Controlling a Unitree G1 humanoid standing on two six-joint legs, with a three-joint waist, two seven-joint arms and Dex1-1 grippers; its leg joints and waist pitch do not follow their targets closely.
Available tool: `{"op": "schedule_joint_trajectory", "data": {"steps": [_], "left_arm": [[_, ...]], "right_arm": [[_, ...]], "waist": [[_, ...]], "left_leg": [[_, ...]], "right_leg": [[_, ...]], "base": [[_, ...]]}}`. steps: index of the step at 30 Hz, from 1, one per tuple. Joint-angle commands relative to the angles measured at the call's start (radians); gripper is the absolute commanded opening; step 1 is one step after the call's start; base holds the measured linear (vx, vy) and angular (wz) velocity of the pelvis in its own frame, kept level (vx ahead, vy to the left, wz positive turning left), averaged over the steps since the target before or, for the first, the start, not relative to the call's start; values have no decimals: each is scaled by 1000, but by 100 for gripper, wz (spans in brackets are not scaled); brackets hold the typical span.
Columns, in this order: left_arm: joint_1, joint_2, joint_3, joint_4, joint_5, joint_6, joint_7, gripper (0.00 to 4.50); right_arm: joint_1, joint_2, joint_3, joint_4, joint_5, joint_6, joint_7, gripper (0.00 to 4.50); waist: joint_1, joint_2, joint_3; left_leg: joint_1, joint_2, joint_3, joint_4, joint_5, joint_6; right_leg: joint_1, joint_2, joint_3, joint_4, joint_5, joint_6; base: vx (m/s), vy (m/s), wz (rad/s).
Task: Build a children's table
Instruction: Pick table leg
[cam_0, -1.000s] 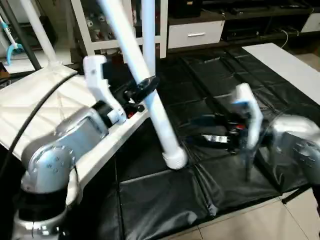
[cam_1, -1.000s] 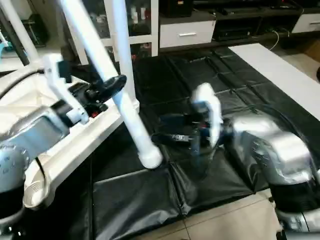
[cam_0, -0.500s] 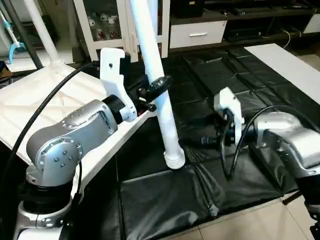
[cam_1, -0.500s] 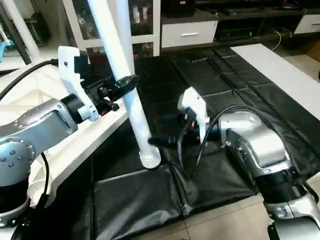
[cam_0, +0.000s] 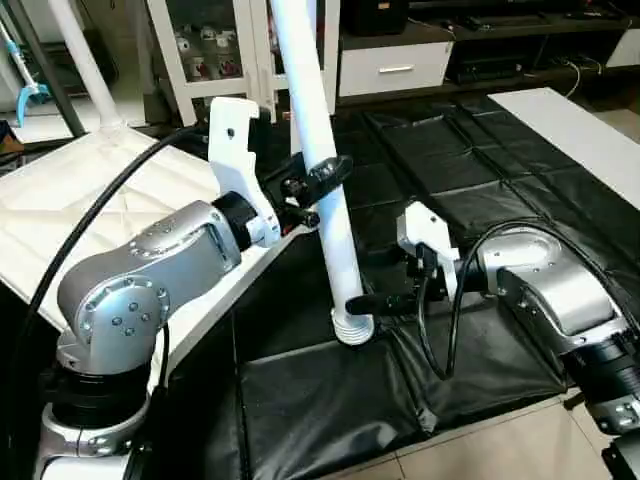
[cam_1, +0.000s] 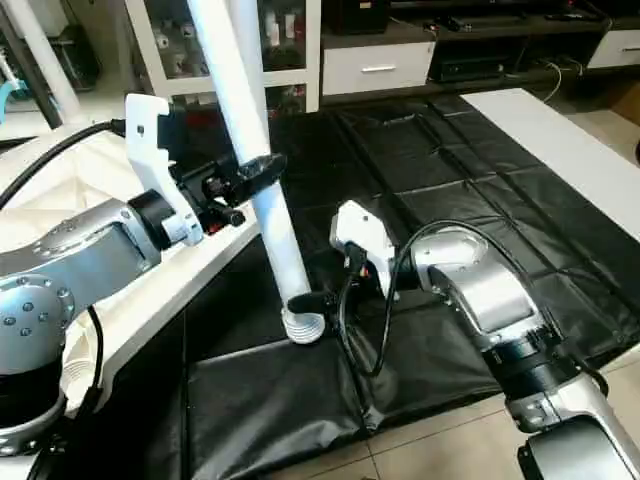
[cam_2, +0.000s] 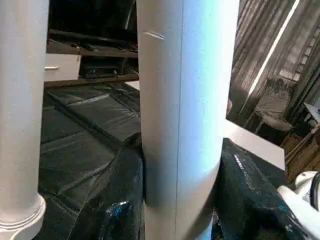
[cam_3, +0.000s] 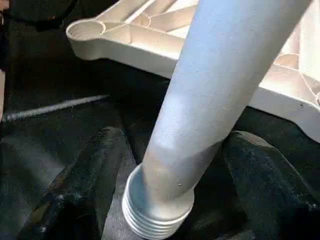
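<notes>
While black mats (cam_0: 470, 170) cover the floor, a big white tabletop (cam_0: 90, 210) lies upside down on them at the robot's left, with its ribs facing up. One round corner socket (cam_3: 86, 31) of it shows in the right wrist view. Two legs already stand up from the tabletop, one (cam_0: 82, 62) at the far left corner and one (cam_1: 250, 50) farther back in the middle.

Another long white leg (cam_0: 322, 180) leans in the air beside the tabletop's near edge. Its ridged end (cam_0: 352, 328) points down, just above the mat.

The left gripper (cam_0: 318, 182) is clamped on the middle of this leg. Its black fingers (cam_2: 117, 200) sit on both sides of the tube.

The right gripper (cam_1: 305, 301) is low, right by the ridged end. Its two fingers (cam_3: 75, 195) stand apart, one on each side of the leg. I cannot tell if they touch it.

A white drawer (cam_0: 392, 68) sits far back by the wall.
</notes>
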Motion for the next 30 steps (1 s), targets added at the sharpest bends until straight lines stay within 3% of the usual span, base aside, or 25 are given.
{"op": "schedule_joint_trajectory", "data": {"steps": [1,9,29,30], "left_arm": [[-28,0,-9,-25,0,7,-10,167],[-42,-12,-7,-39,-7,18,-17,167],[-49,-7,-17,-51,4,37,-62,167],[-51,-9,-15,-50,3,36,-61,167]], "right_arm": [[-20,6,9,15,-20,-20,6,339],[-28,22,27,60,-57,-48,8,339],[-29,52,13,78,-76,-70,25,339],[-29,53,13,79,-76,-71,25,312]], "waist": [[-1,-16,-73],[-2,-17,-73],[-3,-12,-71],[-3,-12,-71]], "left_leg": [[28,78,-35,-79,-192,6],[27,79,-34,-78,-182,16],[28,79,-36,-83,-224,-1],[29,80,-37,-84,-227,-3]], "right_leg": [[33,-67,40,-70,-173,-247],[34,-67,40,-68,-150,-259],[31,-65,41,-71,-176,-252],[31,-65,41,-71,-176,-252]], "base": [[0,0,0],[0,0,0],[0,0,0],[0,0,0]]}}
